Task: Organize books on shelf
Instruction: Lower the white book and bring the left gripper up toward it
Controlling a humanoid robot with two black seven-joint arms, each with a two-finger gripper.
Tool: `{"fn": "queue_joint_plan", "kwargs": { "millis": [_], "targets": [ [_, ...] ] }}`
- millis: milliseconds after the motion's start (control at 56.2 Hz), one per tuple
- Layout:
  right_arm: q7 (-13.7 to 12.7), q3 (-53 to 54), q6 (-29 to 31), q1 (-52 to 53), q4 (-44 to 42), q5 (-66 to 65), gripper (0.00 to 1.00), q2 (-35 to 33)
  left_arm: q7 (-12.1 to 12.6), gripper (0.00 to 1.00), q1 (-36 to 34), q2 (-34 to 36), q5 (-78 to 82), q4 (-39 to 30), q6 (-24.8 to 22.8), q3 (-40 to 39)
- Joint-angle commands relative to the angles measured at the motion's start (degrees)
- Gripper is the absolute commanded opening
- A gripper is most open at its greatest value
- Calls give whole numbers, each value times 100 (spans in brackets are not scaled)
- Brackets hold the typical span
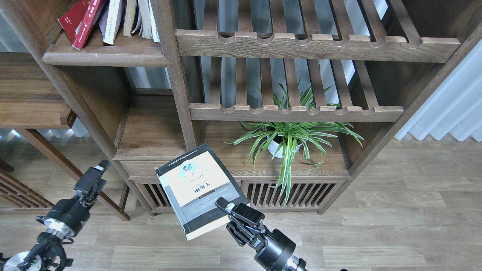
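My right gripper (227, 208) is shut on the lower right corner of the black-grey book with a yellow-cream panel (199, 190). It holds the book cover-up and tilted in the air, in front of the cabinet's low drawer front. My left gripper (93, 177) is empty, low at the left and apart from the book. It is seen edge-on, so its fingers cannot be told apart. The shelf (105, 56) is the solid board at the upper left. A red book (83, 20) leans on it, with a pale book (113, 19) and others beside it.
Two slatted racks with scalloped rails (297, 43) fill the upper right. A potted spider plant (288, 139) stands on the cabinet top under them. An open bay (150, 128) lies under the book shelf. A wooden side table (30, 94) stands at the left. Below is wooden floor.
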Motion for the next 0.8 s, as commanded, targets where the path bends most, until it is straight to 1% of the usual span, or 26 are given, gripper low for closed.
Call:
{"fn": "queue_joint_plan", "kwargs": {
  "millis": [0,125,142,196,249,338,374,392,481,534,552,623,694,783],
  "targets": [
    [1,15,0,-12,-1,-6,25,0,-17,100,-195,-18,-188,31,0,-97],
    [1,15,0,-12,-1,-6,25,0,18,100,-125,-62,-338,101,0,-97],
    [1,32,0,-21,8,-6,25,0,219,100,14,-436,89,40,0,-506],
    [1,68,0,-21,8,-6,25,0,308,100,103,-746,41,-100,0,-572],
    [1,76,0,-21,8,-6,25,0,405,100,173,-888,-135,-259,0,-511],
    [1,85,0,-21,8,-6,25,0,589,100,287,-1011,-907,-627,0,-168],
    [1,85,0,-21,17,-6,25,0,607,100,332,-1029,-1119,-742,0,-115],
    [1,94,0,-21,17,-6,25,0,625,100,401,-1072,-1485,-934,0,-80],
    [1,103,0,-21,25,-6,25,0,634,100,534,-1275,-2366,-1436,0,-71],
    [1,129,0,-21,17,-6,25,0,634,100,587,-1301,-2648,-1621,0,-89],
    [1,155,0,-21,25,-6,26,0,651,100,630,-1267,-2875,-1874,0,-97],
    [1,164,0,-12,26,-6,26,0,748,100,718,-1222,-2895,-2043,0,-97],
    [1,173,0,-12,26,3,27,0,1020,100,789,-1091,-2895,-2140,0,-89],
    [10,191,0,14,26,3,27,0,1248,100,833,-906,-2895,-2140,0,-54]
  ]
}}
